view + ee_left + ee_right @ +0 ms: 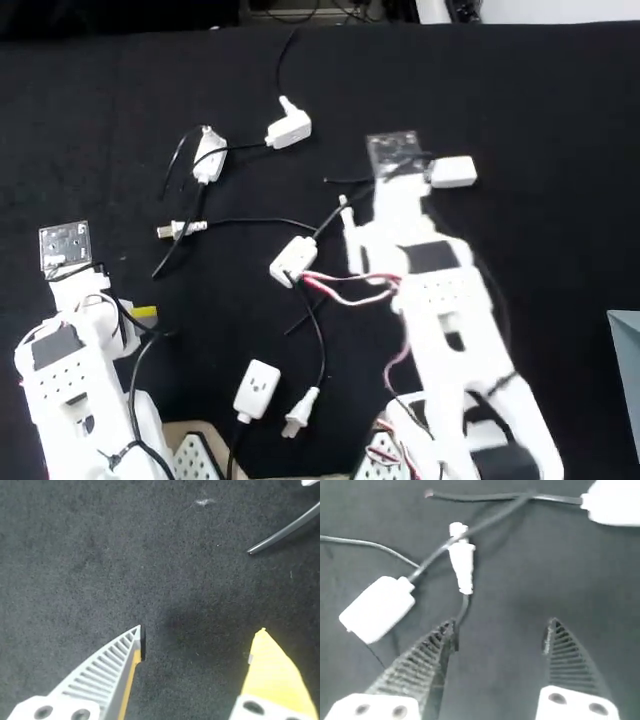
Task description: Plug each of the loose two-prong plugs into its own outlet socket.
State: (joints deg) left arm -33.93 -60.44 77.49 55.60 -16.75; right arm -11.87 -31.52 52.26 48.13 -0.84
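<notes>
My right gripper is open just above the black cloth. A small white two-prong plug on a black cord lies a little beyond its fingertips. A white outlet block rests off to one side of that plug. In the high view the same plug and block lie beside the right arm. My left gripper is open over bare cloth, holding nothing, with a black cord end ahead. Another loose plug lies mid-left and a third near the front.
More white outlet blocks lie about: one at the front, two at the back, and one to the right of the right arm. Black cords cross the middle. The left arm sits at the front left.
</notes>
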